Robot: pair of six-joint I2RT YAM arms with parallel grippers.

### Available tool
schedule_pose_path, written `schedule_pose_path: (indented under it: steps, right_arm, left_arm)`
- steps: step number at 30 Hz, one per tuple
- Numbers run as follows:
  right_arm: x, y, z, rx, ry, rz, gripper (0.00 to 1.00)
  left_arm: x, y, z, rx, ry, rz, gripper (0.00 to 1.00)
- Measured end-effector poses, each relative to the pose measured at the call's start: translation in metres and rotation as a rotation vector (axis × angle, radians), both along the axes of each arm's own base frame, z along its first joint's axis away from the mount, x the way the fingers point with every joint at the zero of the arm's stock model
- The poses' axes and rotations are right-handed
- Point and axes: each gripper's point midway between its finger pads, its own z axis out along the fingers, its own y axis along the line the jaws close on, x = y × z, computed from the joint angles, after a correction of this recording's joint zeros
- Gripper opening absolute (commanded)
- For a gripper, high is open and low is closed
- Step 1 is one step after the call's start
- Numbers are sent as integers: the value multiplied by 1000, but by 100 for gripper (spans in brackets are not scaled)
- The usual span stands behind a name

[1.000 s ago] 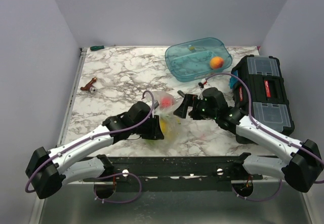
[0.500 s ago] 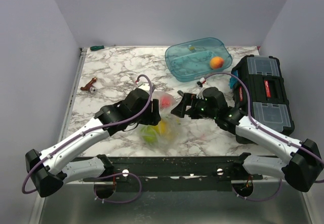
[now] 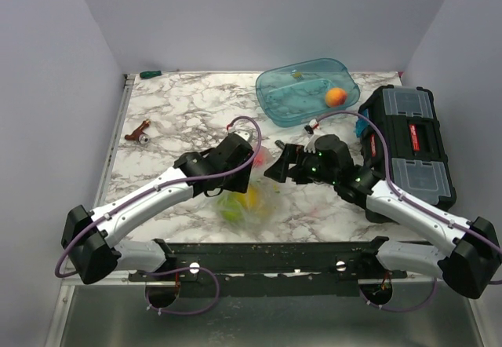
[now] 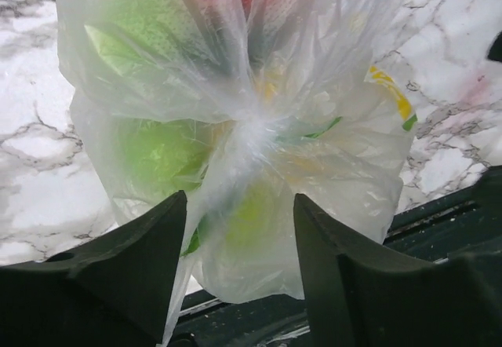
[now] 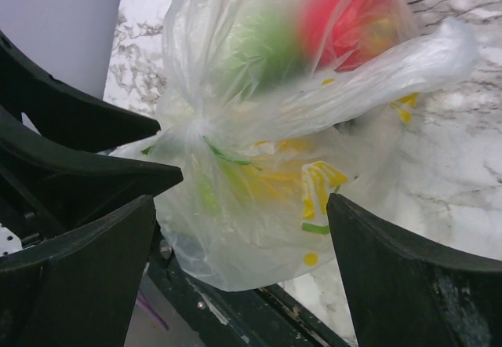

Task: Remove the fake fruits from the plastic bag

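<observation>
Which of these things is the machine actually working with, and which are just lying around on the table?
Part of the job: plastic bag, fake fruits inside it.
Just lying about: teal tub, orange ball in it, black case, green-handled screwdriver, small reddish tool.

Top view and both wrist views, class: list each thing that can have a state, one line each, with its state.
plastic bag: neck twisted shut, full.
fake fruits: inside the bag.
left gripper: open, one jaw on either side of the bag's neck.
right gripper: open wide, facing the bag.
teal tub: no lid, holds an orange ball.
black toolbox: lid shut.
</observation>
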Motion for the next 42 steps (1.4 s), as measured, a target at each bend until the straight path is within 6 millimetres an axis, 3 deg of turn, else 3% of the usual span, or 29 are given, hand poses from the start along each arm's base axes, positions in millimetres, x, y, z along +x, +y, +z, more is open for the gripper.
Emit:
schedule_pose_path:
  steps: [4,8,12,15,20,24,27,29,32,36,42]
  right_arm:
    - [-8,10,1,2,-17,46,84]
    - [-15,23,-3,-4,-31,96,76]
    - [-24,38,-12,-21,-33,137,68]
    - [-30,47,-16,-33,-49,158,68]
    - [-31,57,-24,-67,-88,141,69]
    - [-25,56,-34,-124,-120,98,69]
    - [-19,54,-44,-165,-132,70,58]
    - [-16,55,-48,-180,-142,61,58]
    - [-13,56,-53,-202,-160,46,47]
    - [-11,59,-54,-213,-182,28,46]
    - [-2,57,-50,-212,-207,-24,19]
  left_arm:
    - [8,-2,21,-39,-33,-27,66]
    - [30,5,49,-107,-83,-8,67]
    - [47,5,59,-93,-115,-20,66]
    - [60,-5,52,-56,-102,-46,66]
    - [63,-12,15,8,-28,-105,68]
    - [60,-14,-2,34,13,-136,56]
    - [61,-18,-10,43,38,-151,36]
    - [61,-19,-12,31,53,-160,25]
    - [61,-21,-10,-1,67,-168,2]
    - [61,-22,-9,-47,93,-175,0]
    - [64,-21,-6,-83,107,-171,0]
